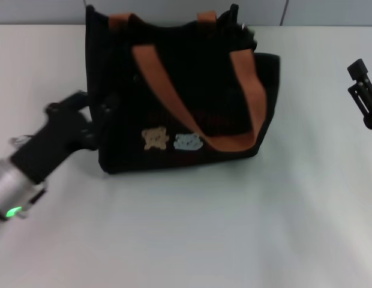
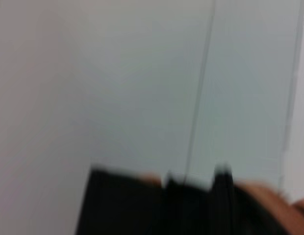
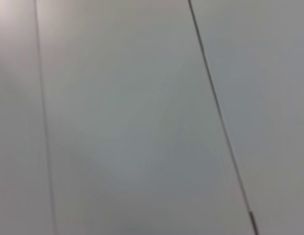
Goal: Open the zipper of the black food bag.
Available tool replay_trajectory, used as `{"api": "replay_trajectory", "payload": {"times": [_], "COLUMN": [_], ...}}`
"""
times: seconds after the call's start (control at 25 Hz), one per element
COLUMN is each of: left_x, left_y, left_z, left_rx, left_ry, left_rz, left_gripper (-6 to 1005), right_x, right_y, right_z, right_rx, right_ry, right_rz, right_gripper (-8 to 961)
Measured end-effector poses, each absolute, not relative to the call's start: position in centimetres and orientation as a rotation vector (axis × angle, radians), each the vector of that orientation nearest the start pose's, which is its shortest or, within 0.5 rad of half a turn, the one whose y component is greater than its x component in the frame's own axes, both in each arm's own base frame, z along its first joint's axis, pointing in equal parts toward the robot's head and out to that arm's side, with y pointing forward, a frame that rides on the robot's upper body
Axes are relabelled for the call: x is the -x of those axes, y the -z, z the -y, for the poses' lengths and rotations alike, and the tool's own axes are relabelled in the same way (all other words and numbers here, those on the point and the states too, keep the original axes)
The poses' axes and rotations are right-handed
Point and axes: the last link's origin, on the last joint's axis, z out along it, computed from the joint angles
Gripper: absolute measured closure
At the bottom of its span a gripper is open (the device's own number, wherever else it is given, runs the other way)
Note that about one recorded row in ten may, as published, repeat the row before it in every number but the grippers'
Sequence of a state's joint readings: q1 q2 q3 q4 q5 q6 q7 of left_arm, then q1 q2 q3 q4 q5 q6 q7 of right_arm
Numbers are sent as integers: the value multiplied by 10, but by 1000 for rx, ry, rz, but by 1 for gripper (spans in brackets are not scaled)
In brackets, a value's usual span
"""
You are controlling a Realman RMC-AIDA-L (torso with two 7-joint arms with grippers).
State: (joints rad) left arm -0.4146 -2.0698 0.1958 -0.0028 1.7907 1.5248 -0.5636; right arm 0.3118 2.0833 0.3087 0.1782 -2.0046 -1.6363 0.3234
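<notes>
boxy black fabric food bag (image 1: 180, 96) stands near the white desk's (image 1: 192, 234) far edge, left gripper (image 1: 96, 120) against its left side, fingers nearly closed; right gripper (image 1: 363, 90) well apart.

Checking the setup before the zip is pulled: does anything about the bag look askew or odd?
Nothing looks damaged or spilled. The black food bag stands upright on the table, one orange strap drooping over its front. The left claw is at the bag's side; the right claw is well clear.

A white table (image 1: 192, 228) carries the upright black food bag (image 1: 180, 90) near its far edge.
</notes>
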Motion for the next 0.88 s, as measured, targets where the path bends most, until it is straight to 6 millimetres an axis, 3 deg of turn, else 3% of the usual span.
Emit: {"api": "replay_trajectory", "payload": {"times": [0.08,0.24,0.28,0.32,0.36,0.44,0.64,0.88], "left_x": [309,319,321,321,323,324,323,317], "left_y": [8,-24,-31,-34,-38,-43,-42,-32], "left_z": [-262,-245,-238,-234,-228,-220,-214,-213], "left_rx": [2088,2199,2280,2334,2426,2558,2698,2735], "left_ry": [1120,1118,1096,1079,1050,1015,1001,1022], "left_rz": [449,405,372,350,317,292,313,312], "left_gripper": [806,633,589,546,476,336,266,181], "right_x": [-298,-292,-287,-287,-282,-280,-266,-252], "right_y": [19,13,11,11,10,10,18,37], "right_z": [-254,-247,-240,-240,-232,-230,-231,-243], "right_rx": [1703,1878,2015,2015,2188,2264,2667,2766], "right_ry": [-1165,-1241,-1267,-1267,-1287,-1296,-1316,-1284], "right_rz": [-443,-364,-269,-269,-167,-135,-133,-195], "right_gripper": [281,229,217,204,191,193,190,170]}}
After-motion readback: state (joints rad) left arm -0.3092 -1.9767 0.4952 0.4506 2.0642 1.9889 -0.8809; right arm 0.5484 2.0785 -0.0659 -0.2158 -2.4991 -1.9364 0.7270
